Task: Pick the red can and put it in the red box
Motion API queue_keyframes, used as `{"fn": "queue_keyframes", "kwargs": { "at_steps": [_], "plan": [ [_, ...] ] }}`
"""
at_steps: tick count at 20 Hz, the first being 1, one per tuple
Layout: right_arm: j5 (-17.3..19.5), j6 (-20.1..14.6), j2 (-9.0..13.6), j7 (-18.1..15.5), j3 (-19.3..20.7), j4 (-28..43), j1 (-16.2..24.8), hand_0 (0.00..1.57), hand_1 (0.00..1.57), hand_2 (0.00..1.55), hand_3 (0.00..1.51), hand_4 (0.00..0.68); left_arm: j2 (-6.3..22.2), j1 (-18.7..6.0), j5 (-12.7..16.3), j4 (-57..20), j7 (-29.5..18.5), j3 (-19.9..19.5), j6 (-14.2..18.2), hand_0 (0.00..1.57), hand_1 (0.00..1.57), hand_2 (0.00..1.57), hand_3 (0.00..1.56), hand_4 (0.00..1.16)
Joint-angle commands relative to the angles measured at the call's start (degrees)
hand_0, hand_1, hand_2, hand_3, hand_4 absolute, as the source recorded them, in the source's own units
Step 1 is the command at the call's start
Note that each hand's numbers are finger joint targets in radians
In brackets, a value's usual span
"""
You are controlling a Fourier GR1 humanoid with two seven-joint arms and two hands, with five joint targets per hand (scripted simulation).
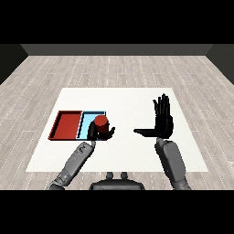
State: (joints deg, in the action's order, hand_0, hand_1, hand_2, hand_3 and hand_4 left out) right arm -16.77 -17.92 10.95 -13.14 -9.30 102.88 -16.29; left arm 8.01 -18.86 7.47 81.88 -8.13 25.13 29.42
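Can (101, 122) (red) sits gripped in your left hand (97, 133), fingers curled round it, over the blue tray (87, 120). Your right hand (163, 122) hangs flat and open, holding nothing, well apart. Farther left, the red tray (66, 125) lies beside the blue on the table (128, 100).

the left hand (101, 132) curls round the red can (101, 122), holding it over the blue tray (87, 119). the red tray (66, 125) lies just beside it. the right hand (162, 119) is spread flat, fingers straight, above the table (137, 151).
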Motion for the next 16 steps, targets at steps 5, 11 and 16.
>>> {"fn": "queue_keyframes", "kwargs": {
  "at_steps": [5, 11, 16],
  "plan": [
    [-0.50, 4.29, 3.10, -3.64, 5.21, -4.62, 8.13, 0.00, 0.00, 0.00, 0.00, 0.000, 8.54, -1.44, -3.59, 2.10, 4.13, -7.13, -0.99, 1.57, 1.57, 1.55, 1.45, 1.11],
    [-3.03, 9.83, 4.10, -7.35, 7.87, -9.53, 15.10, 0.00, 0.00, 0.00, 0.00, 0.000, 14.54, -2.97, -5.03, 3.02, 9.54, -11.80, -3.31, 1.57, 1.57, 1.56, 1.43, 1.13],
    [-0.85, 11.56, 2.68, -12.17, 7.18, -16.23, 15.58, 0.00, 0.00, 0.00, 0.00, 0.000, 15.47, -9.64, -8.55, -12.67, 8.04, -14.68, -4.77, 1.44, 1.44, 1.46, 1.39, 1.11]
  ]
}}
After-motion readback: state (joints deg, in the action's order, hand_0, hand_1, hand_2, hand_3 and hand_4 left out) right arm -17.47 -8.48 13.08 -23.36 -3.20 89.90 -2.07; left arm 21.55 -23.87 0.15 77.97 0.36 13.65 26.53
